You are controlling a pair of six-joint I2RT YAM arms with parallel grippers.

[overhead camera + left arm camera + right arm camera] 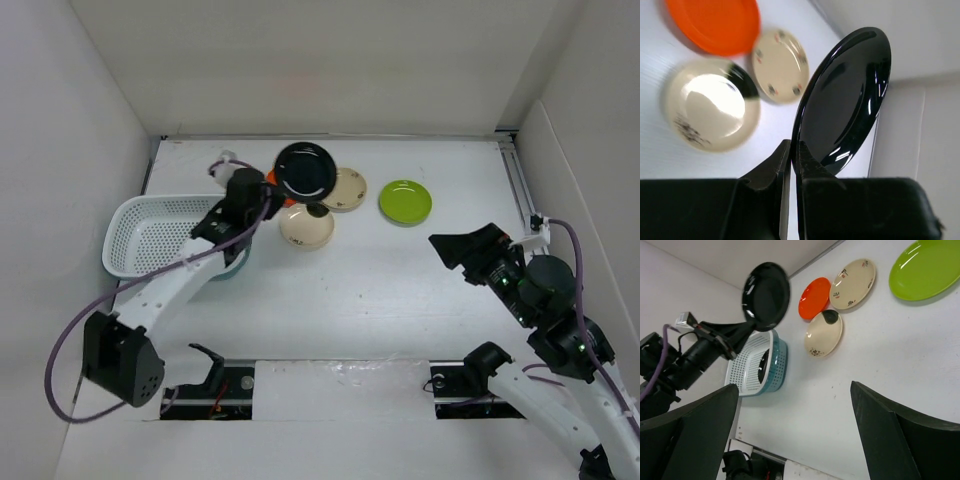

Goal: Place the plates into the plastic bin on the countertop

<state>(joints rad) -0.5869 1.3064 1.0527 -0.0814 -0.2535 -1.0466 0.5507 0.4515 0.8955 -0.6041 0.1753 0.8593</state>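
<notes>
The top view looks down from behind the two white arms (170, 285) over the whole white counter (400, 290). The left wrist camera sits close behind its dark fingers (775, 167), facing a glossy black round plate (845, 100); the right wrist view shares it from farther off.
</notes>
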